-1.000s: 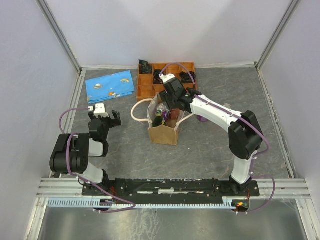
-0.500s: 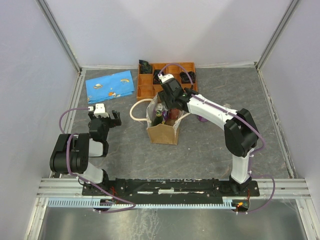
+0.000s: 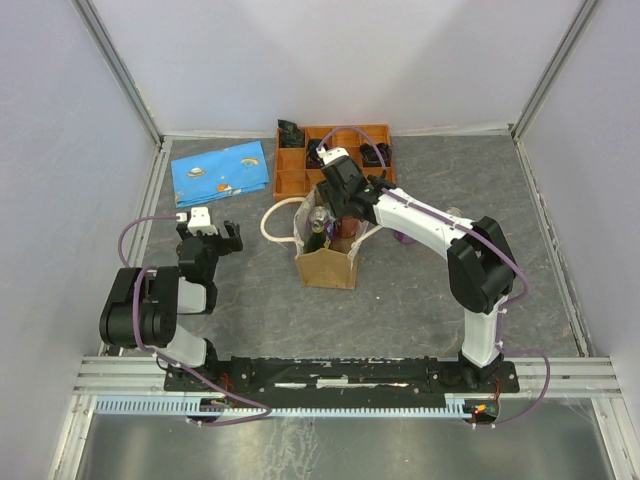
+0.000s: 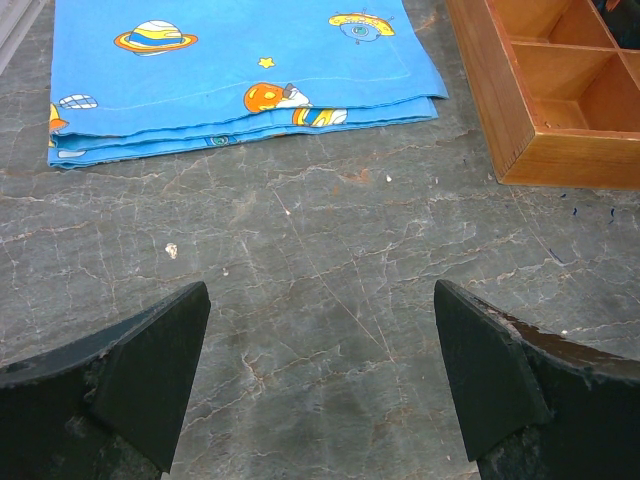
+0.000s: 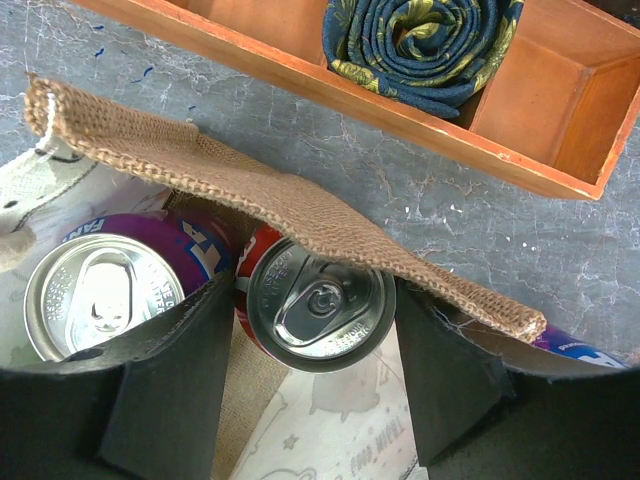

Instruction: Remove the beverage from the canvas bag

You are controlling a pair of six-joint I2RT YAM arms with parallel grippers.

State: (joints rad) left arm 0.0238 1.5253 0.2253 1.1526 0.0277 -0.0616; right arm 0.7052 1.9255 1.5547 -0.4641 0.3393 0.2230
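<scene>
From above, the small tan-brown canvas bag with cream rope handles (image 3: 325, 262) is seen upright on the grey marbled bench (image 3: 420, 300), just in front of the orange-brown wooden compartment tray (image 3: 292, 165). The right gripper (image 3: 333, 212) is seen at the bag's mouth, and the left gripper (image 3: 208, 232) is parked well apart, near a folded blue cloth printed with planets (image 3: 222, 172). A purple can and another item are already seen on the bench to the right of the bag, so the task is judged under way (at least the lift and set-down of the next can are left).

In the left wrist view, that arm's fingers (image 4: 150, 370) are shown spread wide over bare bench, holding nothing.

Only in the right wrist view are the contents shown: 2 cans are stood inside, a purple drink can (image 5: 100, 295) and a red drink can with a silver top (image 5: 315, 305). The right fingers (image 5: 170, 390) are spread to either side of the red one. Whether it is already pinched cannot be told.
</scene>
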